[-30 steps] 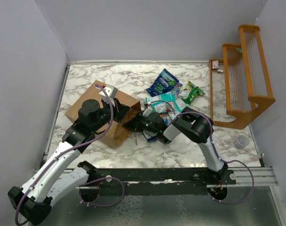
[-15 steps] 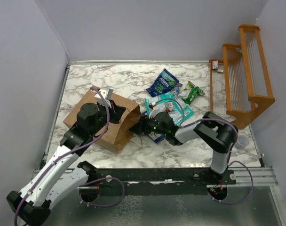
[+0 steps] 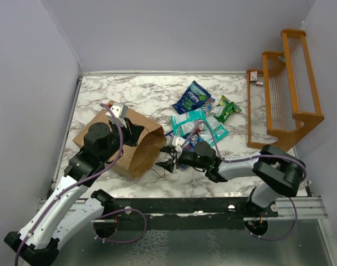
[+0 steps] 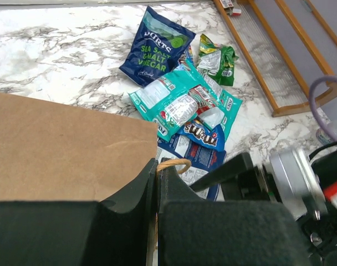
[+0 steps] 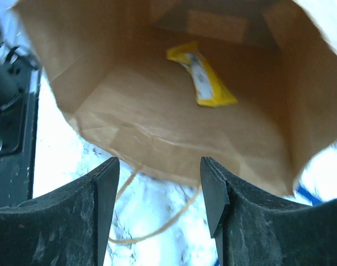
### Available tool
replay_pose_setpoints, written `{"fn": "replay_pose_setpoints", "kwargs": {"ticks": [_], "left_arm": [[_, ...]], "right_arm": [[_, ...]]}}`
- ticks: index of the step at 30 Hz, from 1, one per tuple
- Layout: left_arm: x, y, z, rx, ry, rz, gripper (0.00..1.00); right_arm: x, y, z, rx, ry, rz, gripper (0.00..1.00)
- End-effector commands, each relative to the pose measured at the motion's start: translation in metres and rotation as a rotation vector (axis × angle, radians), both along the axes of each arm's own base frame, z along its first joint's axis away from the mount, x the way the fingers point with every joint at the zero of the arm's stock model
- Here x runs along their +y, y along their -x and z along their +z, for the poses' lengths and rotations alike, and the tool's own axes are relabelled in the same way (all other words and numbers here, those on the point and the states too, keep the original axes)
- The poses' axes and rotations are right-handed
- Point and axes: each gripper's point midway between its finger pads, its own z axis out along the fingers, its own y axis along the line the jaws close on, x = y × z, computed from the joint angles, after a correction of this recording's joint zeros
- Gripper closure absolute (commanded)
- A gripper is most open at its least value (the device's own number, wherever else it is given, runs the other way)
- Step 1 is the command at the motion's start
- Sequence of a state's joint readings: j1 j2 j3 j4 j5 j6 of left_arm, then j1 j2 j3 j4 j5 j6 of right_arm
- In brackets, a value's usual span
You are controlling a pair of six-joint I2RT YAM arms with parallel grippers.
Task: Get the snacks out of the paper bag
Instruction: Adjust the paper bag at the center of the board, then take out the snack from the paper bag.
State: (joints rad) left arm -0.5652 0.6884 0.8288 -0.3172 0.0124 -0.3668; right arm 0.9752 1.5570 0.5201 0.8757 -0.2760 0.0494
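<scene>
Marble table (image 3: 129, 91) carried the bag (image 3: 141, 145) on its side, mouth facing right. Left gripper (image 4: 158, 173) was clamped on the bag's twisted cord handle, holding it agape. Several snacks (image 4: 182, 105) lay out just beside the mouth; one yellow packet (image 5: 202, 75) lay deep inside. Right gripper (image 5: 160, 177) hovered at the mouth, fingers spread and empty. Emptying looked nearly done; next it probably had to reach in and pinch that packet. Shadowed back corners hid anything else.

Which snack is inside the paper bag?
The yellow packet, lying deep in the paper bag. The blue packet, teal packet and green packet lie outside on the table.
</scene>
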Motion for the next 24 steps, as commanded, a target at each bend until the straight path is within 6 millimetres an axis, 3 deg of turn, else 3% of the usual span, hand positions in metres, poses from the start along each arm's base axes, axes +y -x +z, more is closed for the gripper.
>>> {"fn": "replay_pose_setpoints", "kwargs": {"ticks": [1,9,16,24], "left_arm": [[0.006,0.003,0.021,-0.039,0.021,0.021,1.00],[0.009,0.012,0.023,-0.029,0.048,0.018,1.00],[0.009,0.017,0.025,-0.028,0.071,0.013,1.00],[0.009,0.019,0.033,-0.033,0.089,0.010,1.00]], "right_arm": [[0.030,0.022,0.020,-0.482,-0.055,0.209,0.43],[0.087,-0.019,0.006,-0.630,-0.062,0.152,0.50],[0.128,-0.039,-0.017,-0.672,-0.004,0.163,0.40],[0.151,-0.046,-0.047,-0.653,0.053,0.157,0.33]]}}
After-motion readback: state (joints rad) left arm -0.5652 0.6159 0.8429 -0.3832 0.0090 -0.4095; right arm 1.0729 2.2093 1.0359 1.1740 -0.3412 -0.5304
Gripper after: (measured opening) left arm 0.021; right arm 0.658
